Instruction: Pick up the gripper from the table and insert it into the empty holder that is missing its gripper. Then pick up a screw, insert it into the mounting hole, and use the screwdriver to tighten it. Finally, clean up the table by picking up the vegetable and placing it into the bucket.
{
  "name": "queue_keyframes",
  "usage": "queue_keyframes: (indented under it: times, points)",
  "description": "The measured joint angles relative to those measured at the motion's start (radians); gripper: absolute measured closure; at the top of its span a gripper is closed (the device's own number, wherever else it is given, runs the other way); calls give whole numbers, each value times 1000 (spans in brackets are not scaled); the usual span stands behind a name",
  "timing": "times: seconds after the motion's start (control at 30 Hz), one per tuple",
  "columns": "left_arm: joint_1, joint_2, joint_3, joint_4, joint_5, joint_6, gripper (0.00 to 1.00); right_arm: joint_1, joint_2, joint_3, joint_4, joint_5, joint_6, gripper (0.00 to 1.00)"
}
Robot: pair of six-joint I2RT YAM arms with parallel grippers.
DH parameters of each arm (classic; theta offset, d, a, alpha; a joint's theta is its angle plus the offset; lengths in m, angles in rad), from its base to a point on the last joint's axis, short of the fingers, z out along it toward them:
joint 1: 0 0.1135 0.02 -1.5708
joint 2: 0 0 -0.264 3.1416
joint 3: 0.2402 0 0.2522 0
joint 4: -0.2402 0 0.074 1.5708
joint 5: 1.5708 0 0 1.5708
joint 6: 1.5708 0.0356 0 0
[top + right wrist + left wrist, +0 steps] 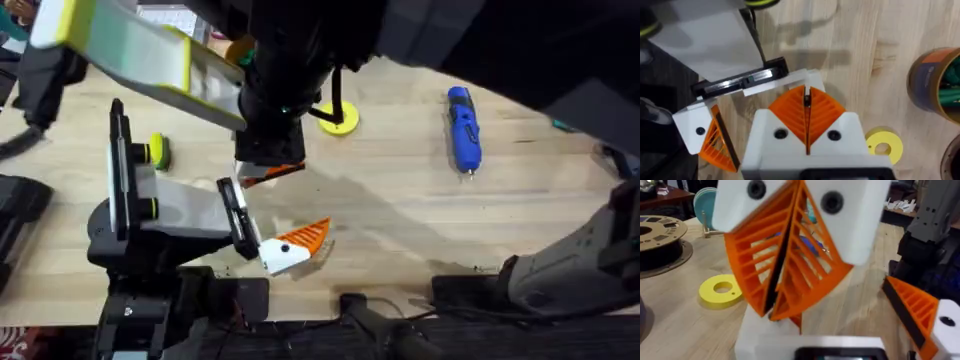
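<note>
the left arm's white-mounted orange ribbed gripper [295,245] is held up above the light wooden butcher-block table [400,215], its fingers together. the right gripper [806,100] hangs pressed together. farther right lies the bright blue cylindrical screwdriver [463,128].

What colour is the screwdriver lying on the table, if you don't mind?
Bright blue; the screwdriver shows best in the overhead view.
</note>
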Motion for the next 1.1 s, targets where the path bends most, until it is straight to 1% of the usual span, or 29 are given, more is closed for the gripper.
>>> queue_keyframes:
  times: [0.23, 0.5, 1.07, 1.1]
  points:
    - [0, 0, 0, 0, 0, 0, 15, 0, 0, -8, -2, 0, 0, 995]
    - [0, 0, 0, -1, 7, -6, 15, 0, 0, -48, 17, 0, 0, 995]
    - [0, 0, 0, -1, 7, -16, 15, 0, 0, -50, 21, 0, 0, 995]
    - [0, 0, 0, -1, 7, -16, 15, 0, 0, -50, 21, 0, 5, 960]
